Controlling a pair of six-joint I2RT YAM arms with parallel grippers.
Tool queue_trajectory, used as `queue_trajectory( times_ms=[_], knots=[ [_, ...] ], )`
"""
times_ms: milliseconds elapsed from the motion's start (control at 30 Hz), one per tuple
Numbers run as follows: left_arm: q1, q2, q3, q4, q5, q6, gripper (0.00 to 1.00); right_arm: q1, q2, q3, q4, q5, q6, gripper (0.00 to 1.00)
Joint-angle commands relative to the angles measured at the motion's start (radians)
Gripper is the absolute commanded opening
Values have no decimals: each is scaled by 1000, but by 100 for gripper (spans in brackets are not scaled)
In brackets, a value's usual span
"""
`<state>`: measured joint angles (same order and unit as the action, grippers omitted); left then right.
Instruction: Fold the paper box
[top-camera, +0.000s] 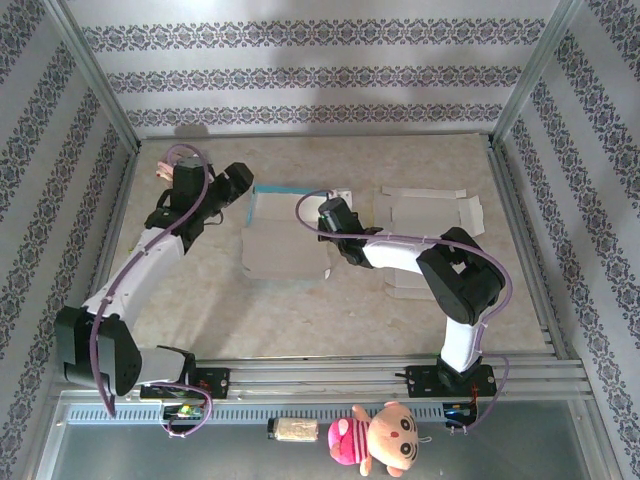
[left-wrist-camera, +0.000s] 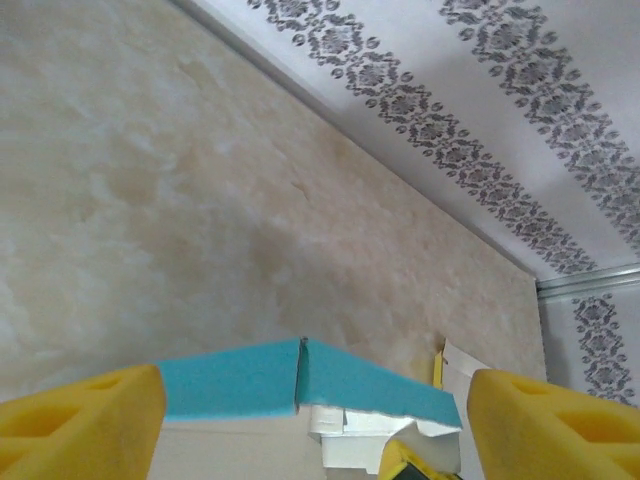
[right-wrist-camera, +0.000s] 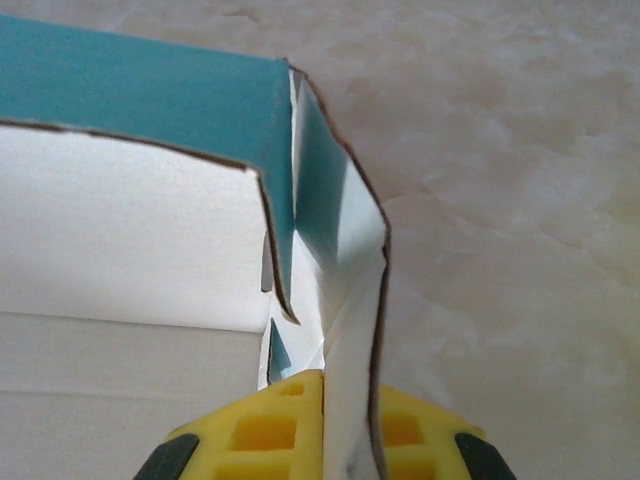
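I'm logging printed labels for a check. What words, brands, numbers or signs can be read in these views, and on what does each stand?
No text can be read in these views.
paper box: plain teal and white faces, no print.
flat cardboard blank to its right: bare, no print.
wallpaper: bands of ornament, no letters.
plush doll: any tag is too small to tell.

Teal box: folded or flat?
Partly folded: the teal box has its far wall standing, base flat; right fingers pinch an upright corner flap.
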<state>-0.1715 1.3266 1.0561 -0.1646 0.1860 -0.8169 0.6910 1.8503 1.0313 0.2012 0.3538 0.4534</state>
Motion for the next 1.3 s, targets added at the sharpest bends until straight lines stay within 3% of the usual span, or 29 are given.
queue_trajectory(
  times_ms=[0, 100, 200, 367, 467, 600, 833, 1133, 1267],
  knots=[
    [19, 35, -44, 58, 142, -35, 85, 15, 4, -9, -127, 31, -79, 3],
    [20, 69, -82, 131, 181, -59, 83, 22, 5, -6, -127, 37, -98, 3],
    [22, 109, -108, 209, 241, -87, 71, 31, 7, 3, -135, 46, -124, 3],
    [22, 151, -140, 255, 238, -104, 50, 40, 7, 10, -141, 47, -128, 3],
    [22, 167, -160, 284, 249, -119, 44, 51, 7, 13, -147, 45, -139, 5],
    [21, 177, -179, 314, 272, -133, 42, 61, 3, 24, -148, 4, -142, 10],
    [21, 168, -203, 320, 266, -135, 42, 63, -22, 70, -139, -123, -127, 34],
    [21, 171, -165, 218, 191, -14, 43, 27, -273, -68, -159, -272, -254, 65],
    [21, 181, -153, 218, 195, 1, 43, -35, -399, -116, -182, -403, -321, 71]
  ],
)
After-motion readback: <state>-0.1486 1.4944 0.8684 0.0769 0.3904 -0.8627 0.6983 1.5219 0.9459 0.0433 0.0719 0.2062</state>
